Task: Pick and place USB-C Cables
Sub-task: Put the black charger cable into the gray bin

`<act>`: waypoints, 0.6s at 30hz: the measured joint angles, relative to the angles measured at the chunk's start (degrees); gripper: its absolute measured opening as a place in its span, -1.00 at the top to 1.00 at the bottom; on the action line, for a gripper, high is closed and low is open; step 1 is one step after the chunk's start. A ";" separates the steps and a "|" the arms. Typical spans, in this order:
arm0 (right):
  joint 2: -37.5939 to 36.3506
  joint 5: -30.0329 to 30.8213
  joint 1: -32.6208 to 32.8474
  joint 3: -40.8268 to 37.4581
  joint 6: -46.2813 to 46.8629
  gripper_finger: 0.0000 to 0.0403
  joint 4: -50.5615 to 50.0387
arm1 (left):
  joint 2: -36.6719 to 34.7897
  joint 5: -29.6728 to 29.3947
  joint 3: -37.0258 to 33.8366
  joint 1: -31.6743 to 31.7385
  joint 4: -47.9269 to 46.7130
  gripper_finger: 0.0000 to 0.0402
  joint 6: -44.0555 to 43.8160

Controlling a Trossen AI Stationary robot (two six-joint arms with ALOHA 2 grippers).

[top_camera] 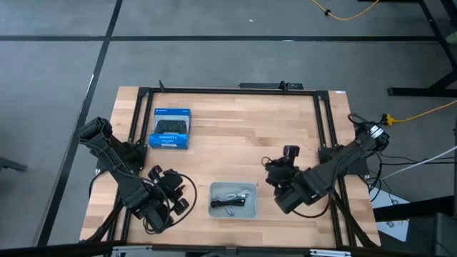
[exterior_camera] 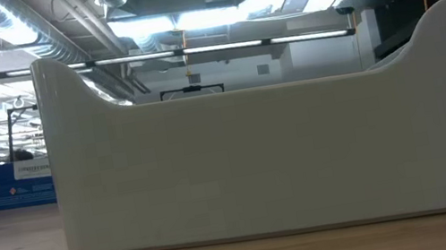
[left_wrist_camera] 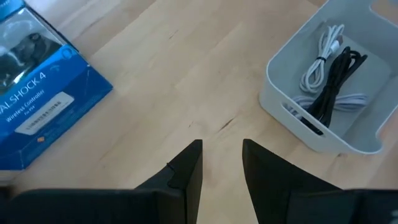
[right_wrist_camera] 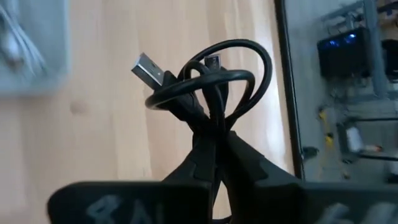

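Right fingers (right_wrist_camera: 214, 146) pinch a black cable (right_wrist_camera: 205, 78), its tail hidden; left fingers (left_wrist_camera: 221, 163) seemingly parted, empty.

grey tray (exterior_camera: 266, 163) wall hiding its cables, blue box (left_wrist_camera: 37, 93) cut off

Wood table (top_camera: 235, 135) w/ black frame rails. Blue box (top_camera: 171, 128) sits toward the far left. Grey tray (top_camera: 233, 212) at near edge, mid-table, w/ cables (top_camera: 230, 203) inside: two pale, one black. Left gripper (top_camera: 173, 187) near the front-left corner, just left of tray, not touching it. Right gripper (top_camera: 275, 175) just right of tray, toward the far side of it. Grey floor around, yellow cord (top_camera: 421, 111) at right.
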 joint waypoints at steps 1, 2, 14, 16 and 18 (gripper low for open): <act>0.00 0.26 -0.22 1.99 -0.47 0.92 0.10 | 0.00 -0.25 0.00 0.20 -0.06 0.47 0.71; 0.00 0.84 -0.41 3.84 -1.04 0.92 0.30 | -0.02 -0.39 0.00 0.41 -0.10 0.47 1.51; 2.07 -9.38 -2.51 2.44 -25.21 0.92 40.86 | -0.02 -1.13 0.00 2.68 -0.12 0.47 2.81; 3.42 -13.06 -3.76 0.22 -29.35 0.92 45.89 | -0.02 -1.09 0.00 2.75 -0.08 0.47 2.79; 4.58 -16.43 -5.10 -1.62 -31.40 0.92 49.95 | -0.02 -1.00 0.00 2.74 0.04 0.47 2.77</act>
